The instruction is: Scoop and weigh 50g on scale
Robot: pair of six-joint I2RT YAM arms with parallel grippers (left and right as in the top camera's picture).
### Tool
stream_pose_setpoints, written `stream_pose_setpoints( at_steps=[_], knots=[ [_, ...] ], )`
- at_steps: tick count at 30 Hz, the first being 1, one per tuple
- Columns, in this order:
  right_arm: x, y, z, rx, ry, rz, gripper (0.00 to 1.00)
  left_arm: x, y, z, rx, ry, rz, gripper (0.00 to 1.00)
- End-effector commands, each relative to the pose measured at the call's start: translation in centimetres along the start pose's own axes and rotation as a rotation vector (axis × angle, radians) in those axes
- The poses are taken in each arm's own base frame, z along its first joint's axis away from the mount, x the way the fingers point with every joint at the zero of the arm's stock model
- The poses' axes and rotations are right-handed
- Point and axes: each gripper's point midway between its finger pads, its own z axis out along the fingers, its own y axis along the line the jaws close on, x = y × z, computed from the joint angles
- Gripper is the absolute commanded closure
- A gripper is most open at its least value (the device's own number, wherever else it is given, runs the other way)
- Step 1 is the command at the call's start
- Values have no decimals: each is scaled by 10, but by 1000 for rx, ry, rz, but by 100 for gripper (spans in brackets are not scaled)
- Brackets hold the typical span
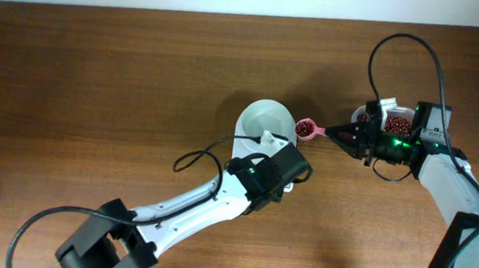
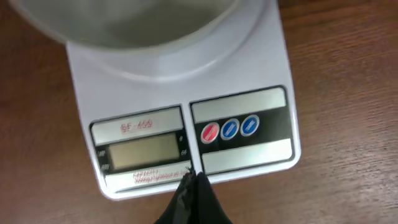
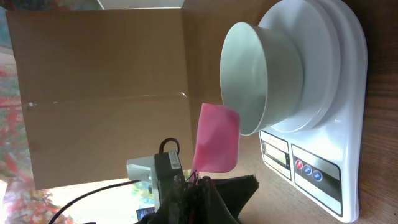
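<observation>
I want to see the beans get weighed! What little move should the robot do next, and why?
Probably press a button on the white digital scale with the left hand: its display looks blank. The right hand's pink plastic spoon, loaded with small red-brown beans, sits just outside the round white bowl's rim, and the bowl looks empty.

We count one scale [image 2: 273, 68], one white bowl [image 1: 266, 121], one red button [image 2: 210, 132] and two blue buttons [image 2: 230, 129]. We also count one pink spoon [image 1: 305, 129], one clear tub [image 1: 403, 114] and two arms [image 1: 192, 202]. The beans [image 1: 396, 125] are too many for us to number.
</observation>
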Motion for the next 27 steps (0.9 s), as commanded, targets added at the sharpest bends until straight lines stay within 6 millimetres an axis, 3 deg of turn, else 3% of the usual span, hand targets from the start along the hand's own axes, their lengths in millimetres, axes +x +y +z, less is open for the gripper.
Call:
stream_pose_setpoints(
  at_steps=[1,4,12,17,20,27],
  knots=[
    [3,2,3,-15,19,-7,96,2,-3,15,-17,3,136,100],
    [3,2,3,-15,19,-7,96,6,-5,27,-25,21,238,100],
    [3,2,3,-14,18,-7,96,3,1,51,-40,26,286,100],
    [3,2,3,-14,18,-7,96,-4,-1,53,-29,-1,330,100],
    [3,2,3,-14,18,-7,96,0,-10,54,21,14,403,100],
    [1,2,3,-11,15,9,96,8,-8,64,10,46,412,100]
  ],
)
